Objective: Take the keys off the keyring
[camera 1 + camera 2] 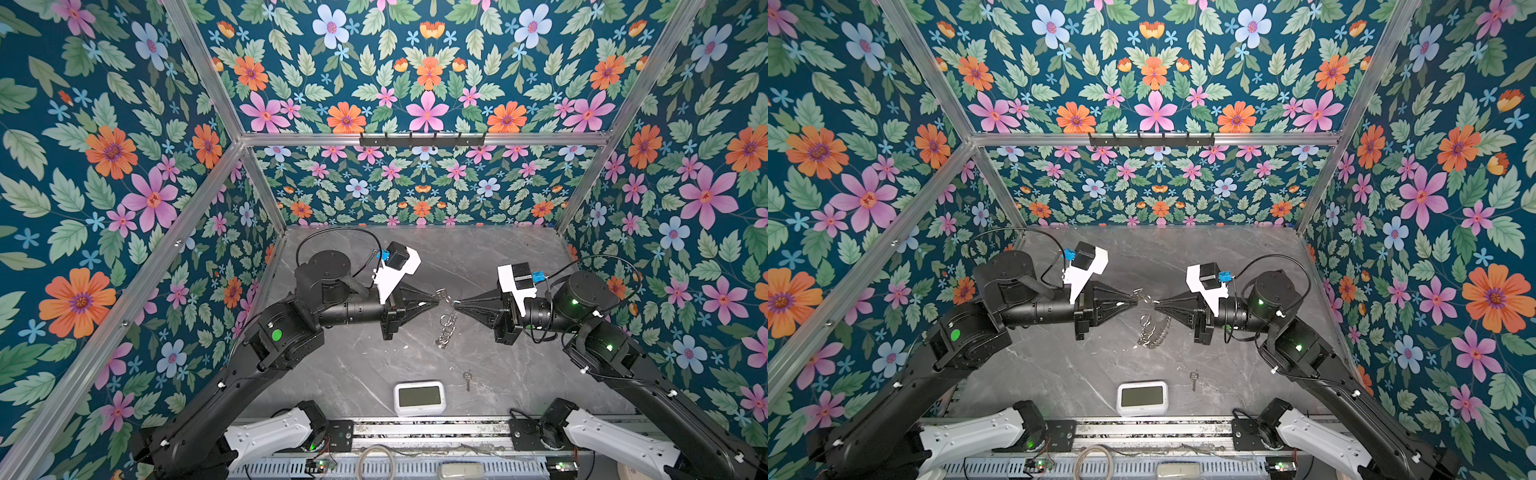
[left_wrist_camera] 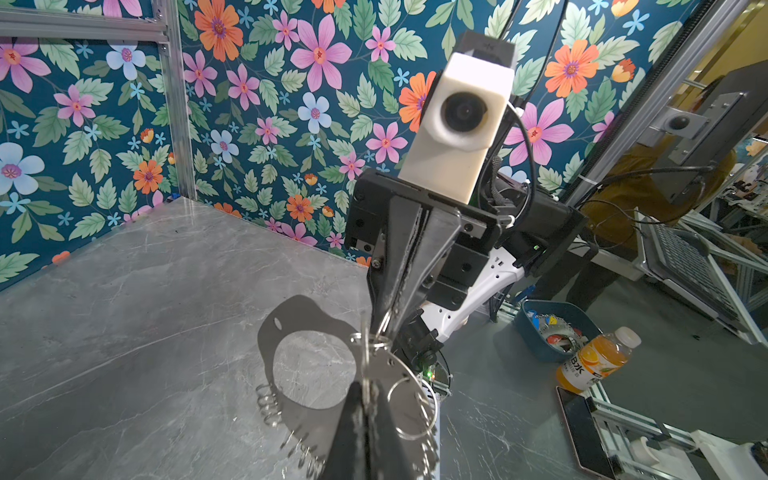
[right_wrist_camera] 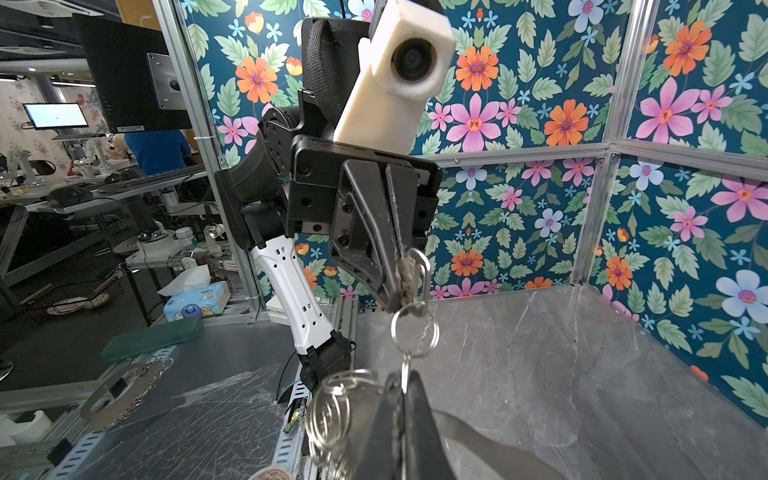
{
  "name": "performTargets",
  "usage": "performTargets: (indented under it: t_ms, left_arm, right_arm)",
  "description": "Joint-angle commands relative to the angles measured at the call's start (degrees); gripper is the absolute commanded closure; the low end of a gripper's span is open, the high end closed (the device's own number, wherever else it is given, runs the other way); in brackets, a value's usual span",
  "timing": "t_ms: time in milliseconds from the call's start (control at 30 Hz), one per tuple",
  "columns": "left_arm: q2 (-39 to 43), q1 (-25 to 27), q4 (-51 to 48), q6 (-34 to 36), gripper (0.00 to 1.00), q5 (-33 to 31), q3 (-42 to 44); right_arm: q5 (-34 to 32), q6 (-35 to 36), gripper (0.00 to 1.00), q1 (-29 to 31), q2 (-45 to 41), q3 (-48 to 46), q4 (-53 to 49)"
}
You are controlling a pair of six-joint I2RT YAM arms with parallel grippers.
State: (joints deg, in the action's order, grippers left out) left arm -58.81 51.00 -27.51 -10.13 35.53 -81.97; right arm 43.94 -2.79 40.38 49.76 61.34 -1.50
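**benchlurker:** I was standing by the rig for this bit. Both arms were up off the table [image 1: 365, 365], tips nearly nose to nose. The left gripper [image 1: 437, 300] was squeezed tight on what looked like the other key [image 3: 409, 268]. The right gripper [image 1: 457, 307] was clamped just as tight on a split ring [image 2: 380, 343] right beside it. My guess is one side anchored the ring while the other worked the key round and off it.

**tinkerer_jo:** And where was the keyring itself?

**benchlurker:** The keyring [image 1: 445, 328] dangled under the two tips, in mid-air between the arms. I'd say they let it hang so its weight kept things taut and out of the jaws' way. I couldn't tell if its lowest rings brushed the table.

**tinkerer_jo:** What did it look like up close?

**benchlurker:** It was a flat C-shaped plate, smoky see-through grey, with a big round cut-out and a small slot near one end. The outer edge was strung with lots of little silver rings, like a chain. From above it showed almost edge-on.

**tinkerer_jo:** So how far along was it?

**benchlurker:** About halfway, by my reckoning. A loose key [image 1: 468, 379] lay on the table near the front, just beside the white clock [image 1: 419, 398], well apart from the arms.
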Motion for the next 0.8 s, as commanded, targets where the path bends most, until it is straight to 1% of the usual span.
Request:
performTargets:
  t_ms: [0,367,600,767]
  left_arm:
    - [0.02,-0.23,4.68,0.08,1.00,-3.75,-1.07]
    - [-2.35,-0.23,4.66,-0.66,1.00,-4.29,-5.11]
    - [-3.11,-0.28,4.61,-0.59,1.00,-4.49,-6.47]
    - [-3.25,-0.27,3.80,-0.20,1.00,-5.85,-7.20]
  right_arm:
    - [2.64,1.10,1.00,0.11,-0.28,0.28,-3.21]
    - [3.25,1.89,1.00,0.09,0.77,1.02,-6.17]
    - [2.42,2.74,1.00,0.14,1.65,1.59,-8.19]
    - [1.76,3.01,1.00,0.13,1.48,1.24,-9.24]
